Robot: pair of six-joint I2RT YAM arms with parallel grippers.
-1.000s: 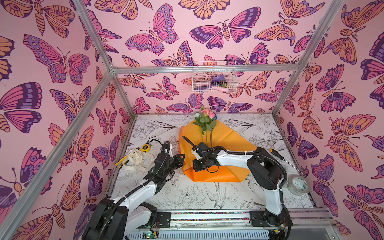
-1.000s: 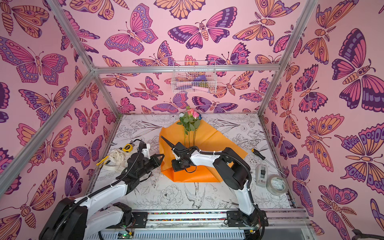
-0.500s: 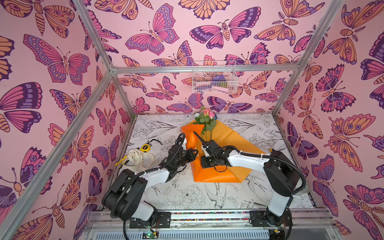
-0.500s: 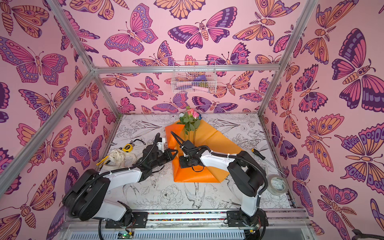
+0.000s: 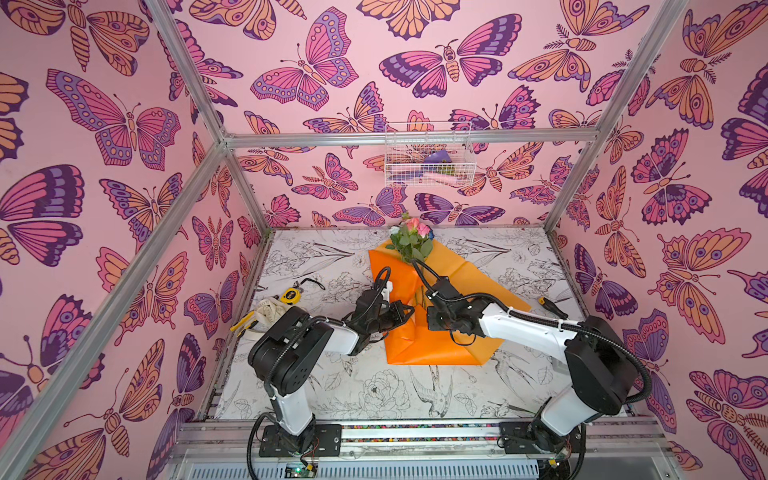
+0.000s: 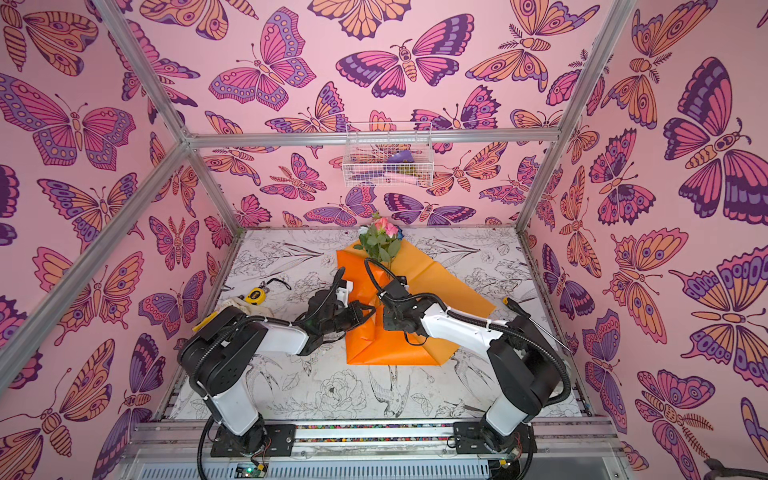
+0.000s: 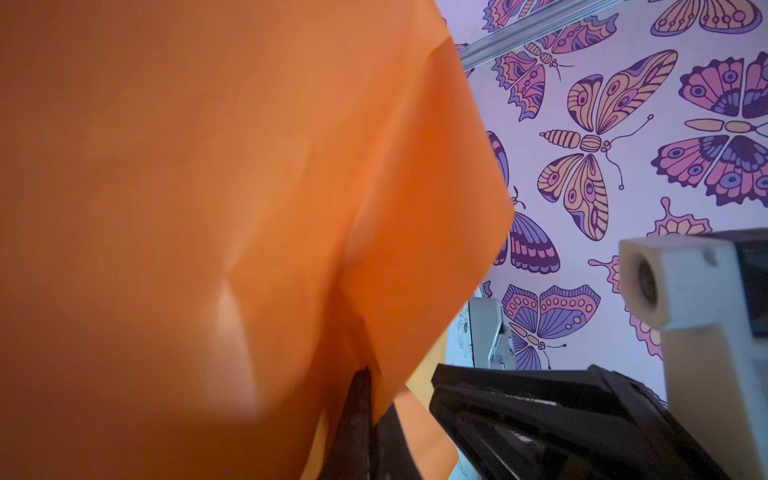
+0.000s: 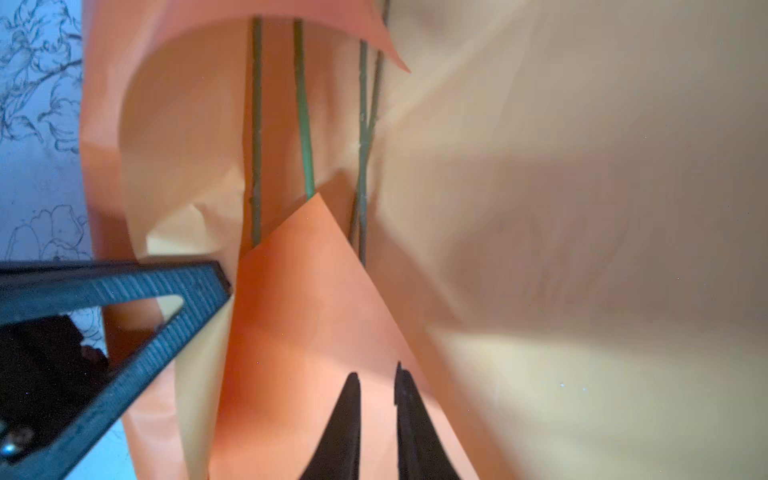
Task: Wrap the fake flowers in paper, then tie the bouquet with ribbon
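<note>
Orange paper (image 5: 419,349) half wrapped round flower stems (image 8: 303,112). Left claw (image 5: 406,309) pinches paper edge. Right claw (image 8: 376,411) spread a little. No tie yet.

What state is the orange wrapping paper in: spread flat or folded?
Partly folded: one side of the orange wrapping paper curls over the green stems; the opposite side lies flat.
</note>
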